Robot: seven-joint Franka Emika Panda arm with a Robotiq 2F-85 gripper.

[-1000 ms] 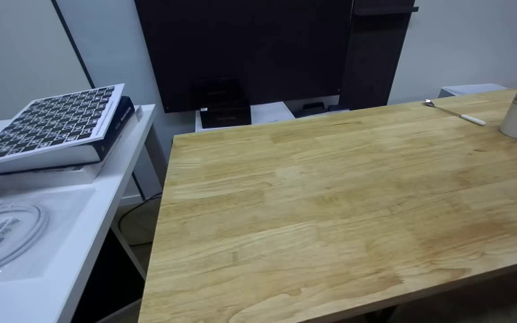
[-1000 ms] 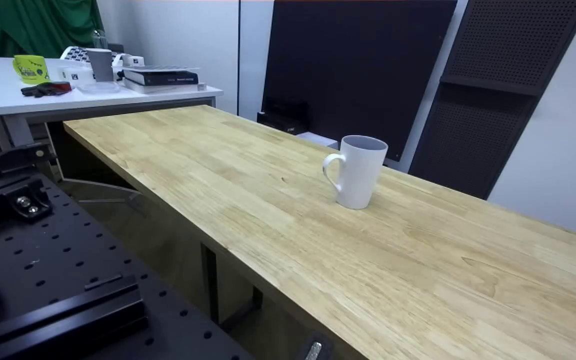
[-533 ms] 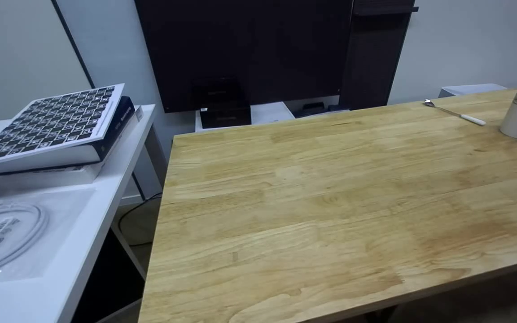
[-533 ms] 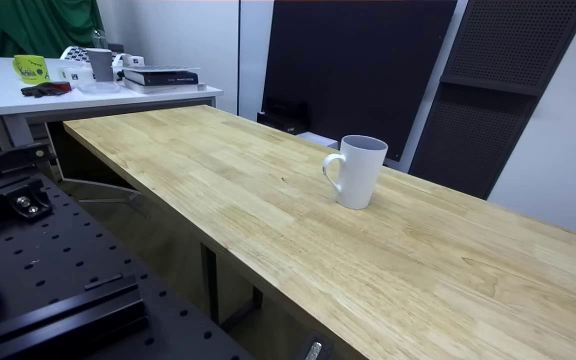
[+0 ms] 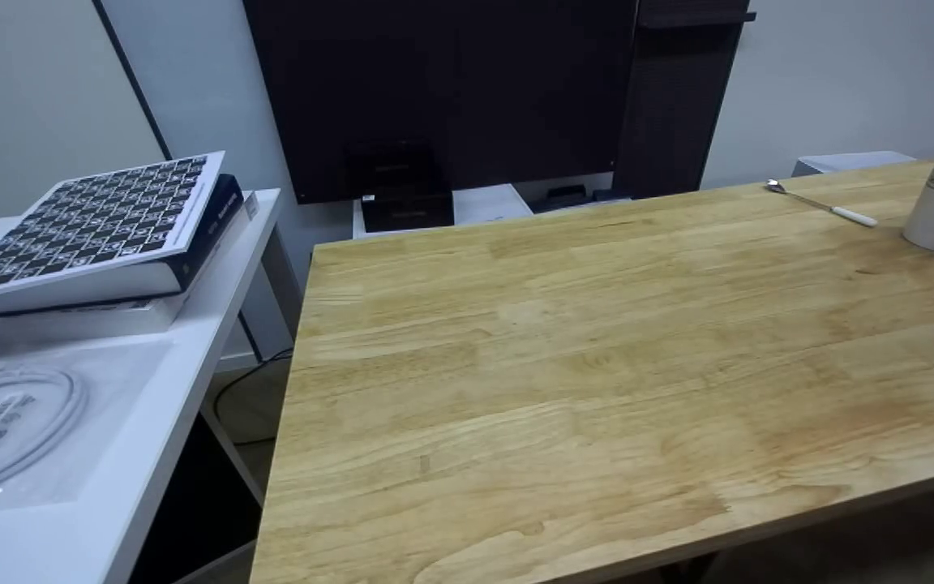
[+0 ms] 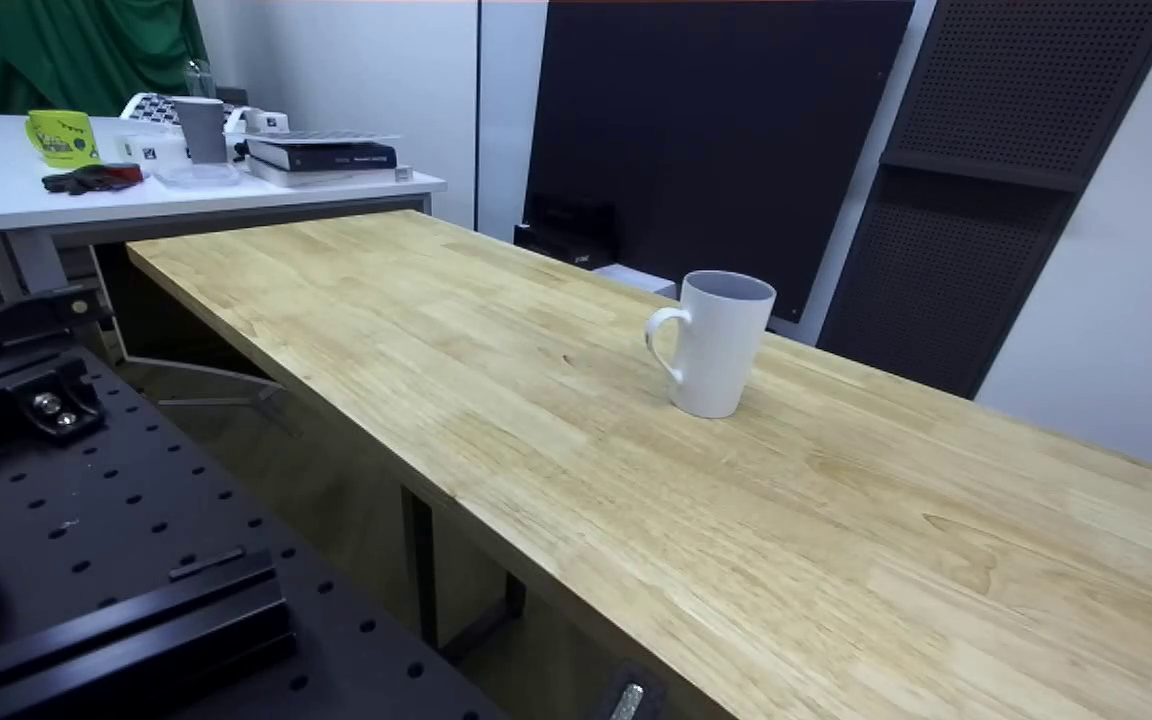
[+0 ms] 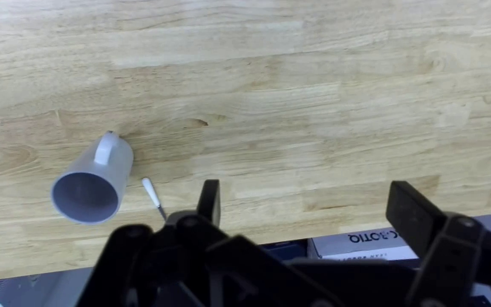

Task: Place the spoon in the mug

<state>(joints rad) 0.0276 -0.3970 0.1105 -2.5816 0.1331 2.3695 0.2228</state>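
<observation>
The spoon (image 5: 852, 216) lies on the table, its white handle toward the mug and its silvery bowl away from it. In the wrist view the handle (image 7: 150, 190) shows left of the fingers, and the bowl end is hidden behind the gripper. I cannot make the spoon out in the exterior view where the whole mug shows. The pale grey-white mug (image 6: 721, 350) stands upright beside the spoon, its handle on one side; it also shows in the wrist view (image 7: 119, 168). My gripper (image 7: 304, 186) is open and empty above the table, left of spoon and mug as the exterior views look; neither exterior view shows it.
The wooden table (image 6: 496, 360) has its edge just past the spoon in the wrist view. A printed box (image 7: 356, 245) lies below that edge. A white side table (image 5: 216, 276) with books (image 5: 94, 219) stands at the table's end. A black perforated bench (image 6: 236, 540) runs alongside.
</observation>
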